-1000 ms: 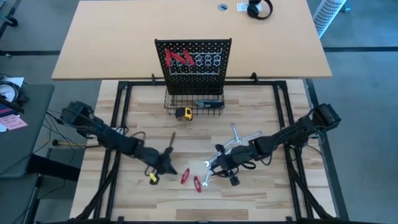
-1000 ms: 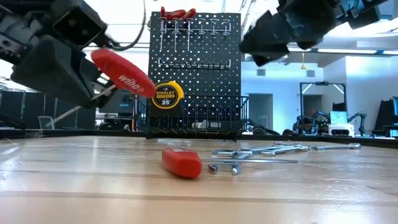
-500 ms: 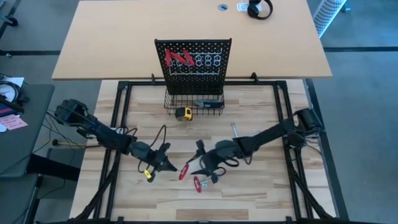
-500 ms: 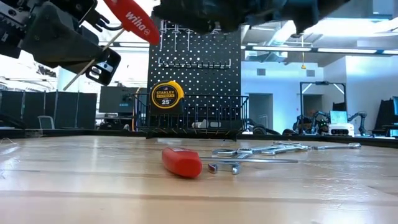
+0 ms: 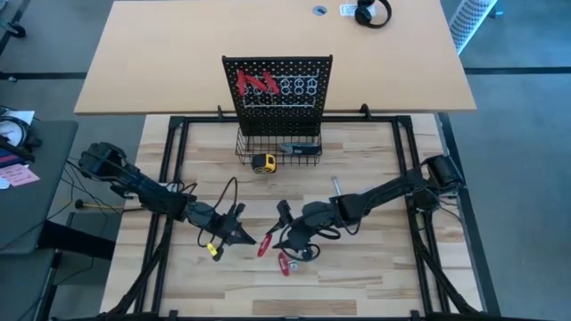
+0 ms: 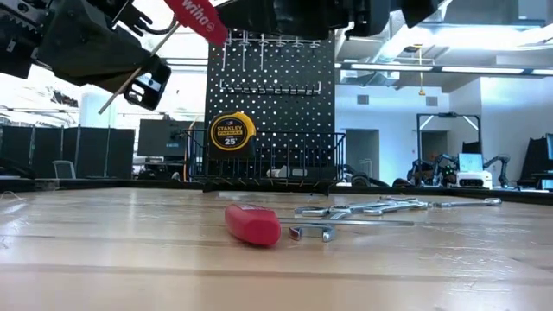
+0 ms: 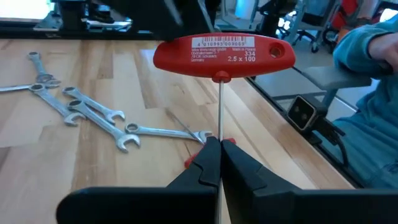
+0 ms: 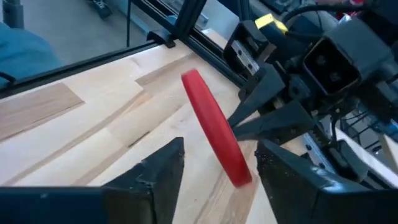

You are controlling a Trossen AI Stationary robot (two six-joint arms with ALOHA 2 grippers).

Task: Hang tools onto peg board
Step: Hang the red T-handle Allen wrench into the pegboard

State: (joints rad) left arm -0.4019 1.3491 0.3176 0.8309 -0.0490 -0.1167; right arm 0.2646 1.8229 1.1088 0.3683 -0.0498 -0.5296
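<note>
My left gripper [image 5: 241, 235] [image 7: 219, 144] is shut on a T-handled hex key with a red handle [image 7: 224, 51] [image 6: 194, 15], held up over the table's near middle. My right gripper [image 5: 284, 234] [image 8: 221, 148] faces it from the right, open. Its fingers stand on either side of the red handle [image 8: 217, 134] without touching. A second red-handled tool [image 5: 284, 263] [image 6: 252, 225] lies flat on the table below. Silver wrenches [image 7: 81, 106] [image 6: 371, 207] lie to the right. The peg board [image 5: 277, 85] stands at the far middle with red-handled hex keys hanging on it. My left gripper pinches the hex key's thin metal shaft [image 7: 220, 127] between its two fingertips, some way below the handle. The fingers lie nearly level, coming from the table's left. The key is lifted clear, with its red handle uppermost and its shaft slanting down past the fingers [image 6: 117, 91].
A black wire basket [image 5: 278, 147] at the board's foot holds a yellow tape measure [image 5: 262, 162] [image 6: 229, 131] and a blue tool. A black frame rail [image 5: 169, 178] borders the work area. Bare wood lies at the near left and near right.
My right gripper has swung from the wrenches toward the table's left, rolling as it went, and now faces the left gripper. My left gripper has tipped upward, so the hex key's red handle has risen and stands higher than before.
</note>
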